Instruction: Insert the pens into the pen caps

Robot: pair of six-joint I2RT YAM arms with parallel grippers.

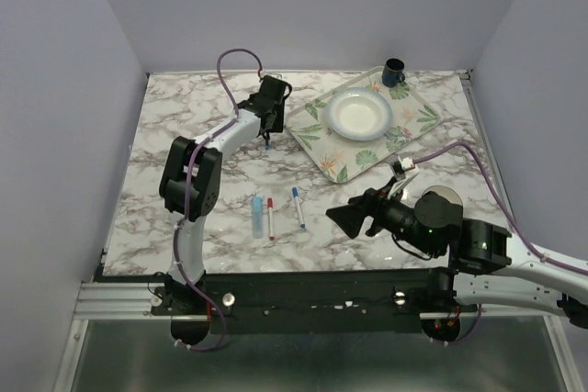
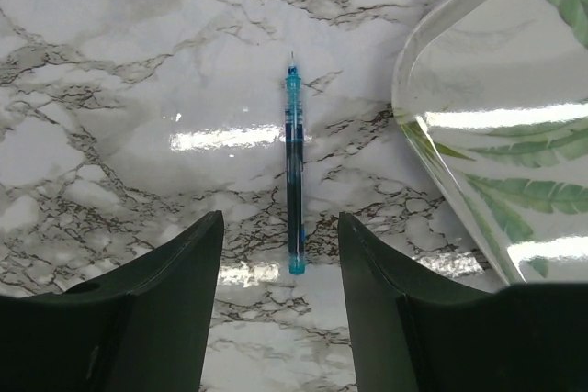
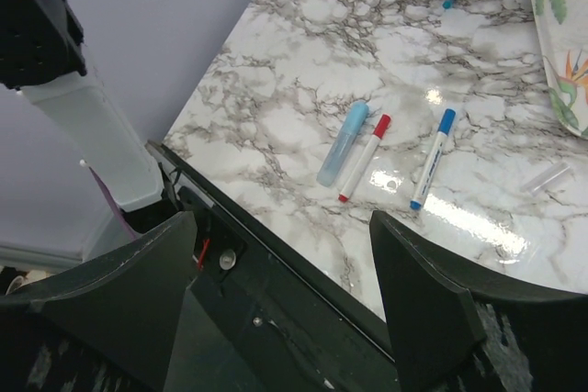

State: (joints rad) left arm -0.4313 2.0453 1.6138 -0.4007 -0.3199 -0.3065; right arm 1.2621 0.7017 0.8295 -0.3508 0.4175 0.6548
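Observation:
A slim teal-blue pen [image 2: 294, 172] lies on the marble table, needle tip pointing away, beside the tray's edge. My left gripper [image 2: 280, 218] hovers over its near end, jaws open and touching nothing; in the top view this gripper [image 1: 268, 126] is at the back. Near the front lie a thick light-blue pen [image 3: 343, 144], a white pen with a red end [image 3: 365, 158] and a white pen with a blue end [image 3: 433, 158]. My right gripper [image 3: 280, 218] stands open and empty above the table's front edge. A short clear pen cap lies loose right of the pens.
A leaf-patterned tray [image 1: 322, 149] at the back right holds a white plate [image 1: 359, 113] and a dark blue mug [image 1: 393, 71]. A black rail [image 3: 303, 254] runs along the table's front edge. Grey walls enclose the table.

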